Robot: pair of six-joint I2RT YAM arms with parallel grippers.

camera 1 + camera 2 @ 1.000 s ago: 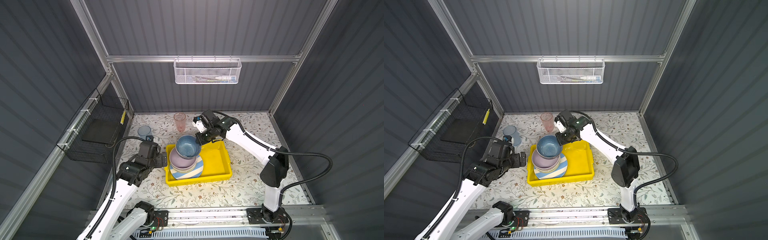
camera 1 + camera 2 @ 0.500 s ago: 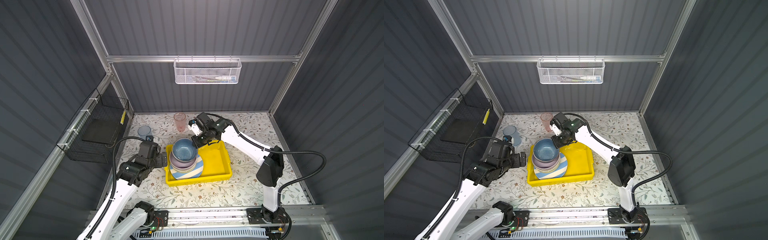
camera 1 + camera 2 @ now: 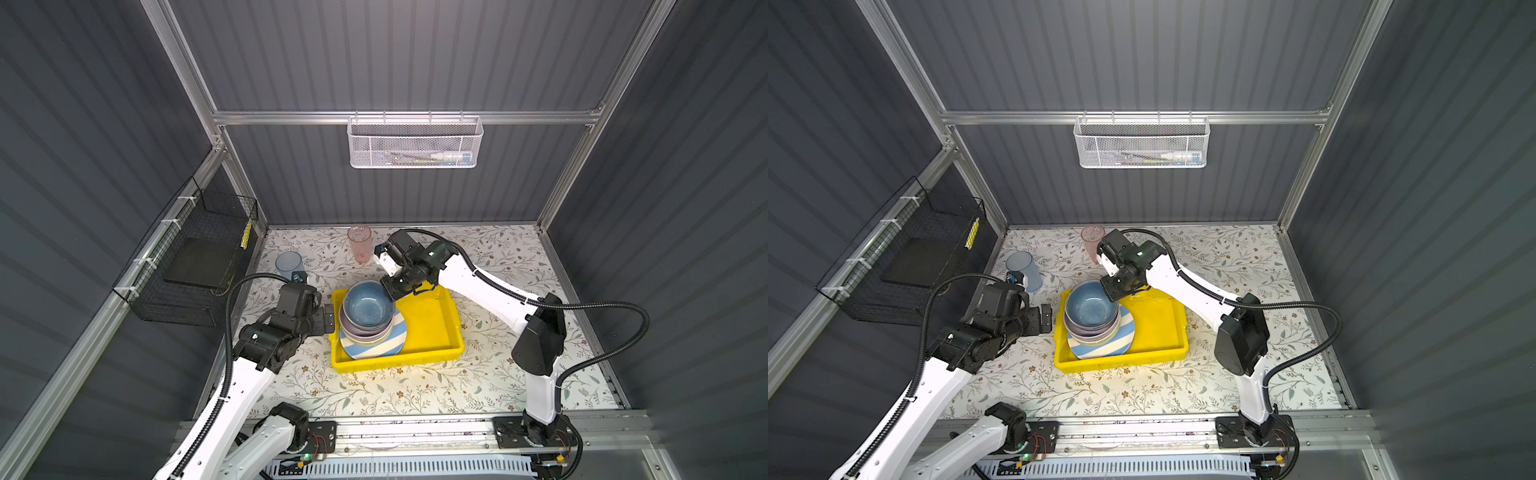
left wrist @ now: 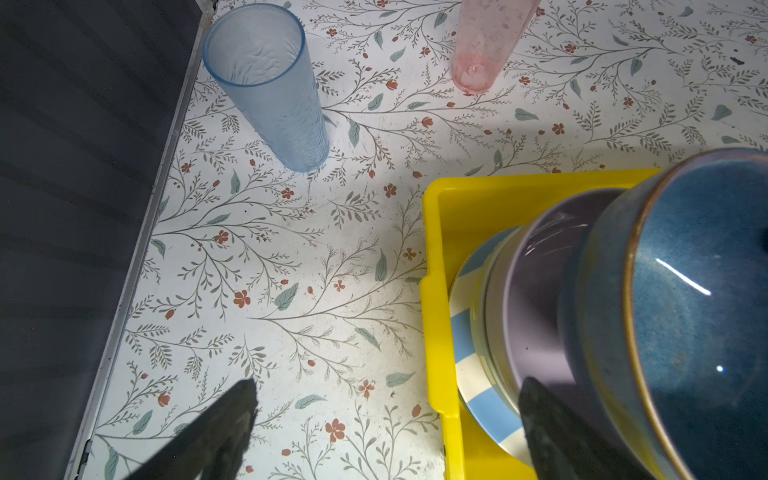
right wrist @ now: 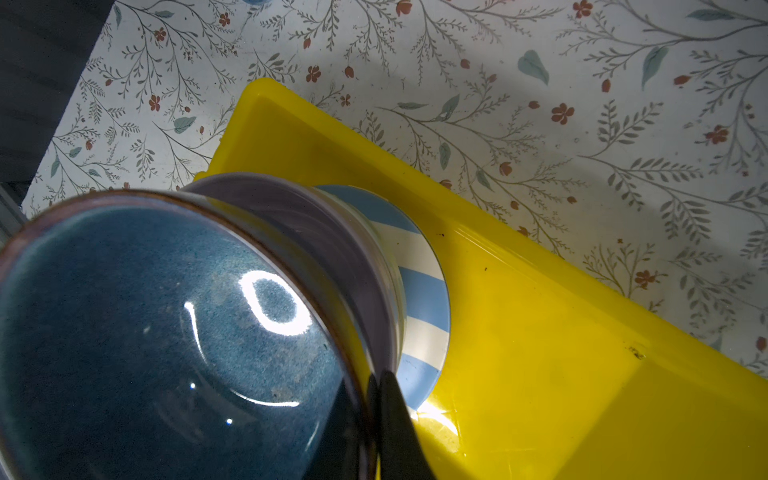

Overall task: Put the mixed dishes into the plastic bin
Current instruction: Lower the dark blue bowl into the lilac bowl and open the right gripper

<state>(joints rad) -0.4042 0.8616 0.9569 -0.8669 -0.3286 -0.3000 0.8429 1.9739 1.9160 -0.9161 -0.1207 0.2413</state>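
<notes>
- Since a second ago, the right hand (image 3: 392,289) has brought the blue bowl (image 3: 369,302) left and down onto the lilac bowl (image 3: 362,331) inside the yellow bin (image 3: 432,354).
- In both top views it grips the bowl's far rim. The left hand (image 3: 1045,318) hovers spread wide just beside the bin's left wall.
- Left wrist: one finger (image 4: 220,428) is over the surface (image 4: 291,249), the other over the stack.
- Right wrist: the hand is clamped on the bowl's rim, and the striped plate (image 5: 419,291) lies underneath.

This is a robotics lab test cell: grey ribbed wall panels (image 3: 415,62) in aluminium framing (image 3: 291,117) enclose a floral-covered tabletop (image 3: 478,386), and a left arm (image 3: 245,390) and right arm (image 3: 486,284) stand bolted to a metal rail (image 3: 415,432) along its front edge.
</notes>
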